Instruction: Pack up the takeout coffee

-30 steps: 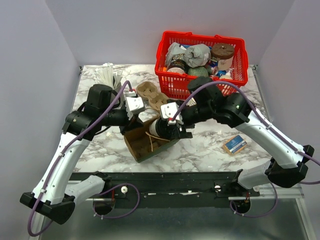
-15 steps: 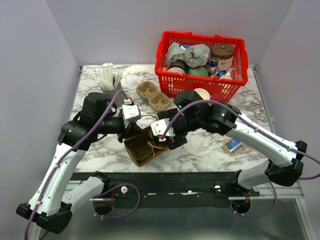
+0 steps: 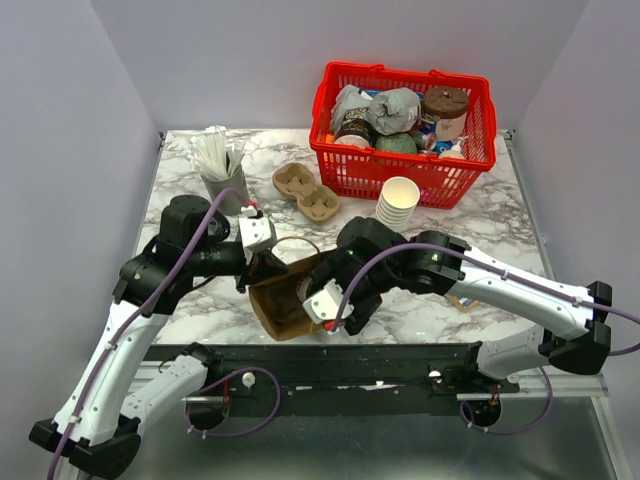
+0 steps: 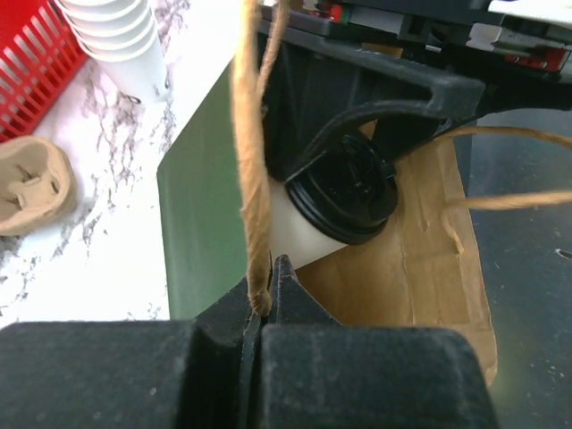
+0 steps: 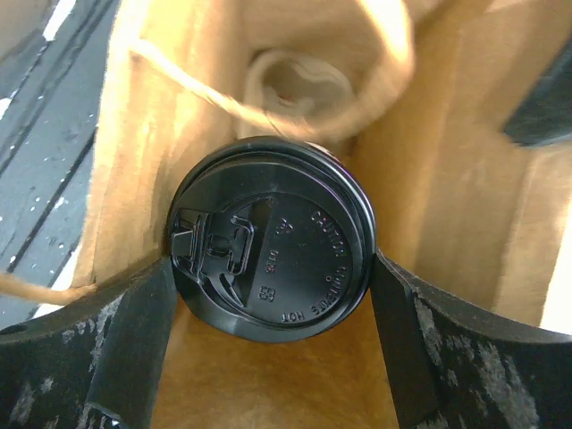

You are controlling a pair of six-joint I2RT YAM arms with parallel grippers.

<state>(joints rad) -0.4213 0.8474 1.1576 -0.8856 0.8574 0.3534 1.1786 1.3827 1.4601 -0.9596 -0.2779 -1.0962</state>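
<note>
Inside the brown paper bag [image 3: 285, 305]: a coffee cup [image 4: 344, 192] with a black lid, lying tipped, squeezed on both sides by the right gripper [image 5: 273, 265]. Bag's string handle [image 4: 253, 161] pinched tight in the left gripper [image 4: 266, 299]. Red basket [image 3: 328, 120] at the back, full of mixed packs and tubs. Just beside it, a stack of white cups [image 3: 400, 200] and a cardboard cup tray [image 3: 305, 192]. All on a white marble table [image 3: 500, 220]. Plain grey walls [image 3: 250, 60] around.
</note>
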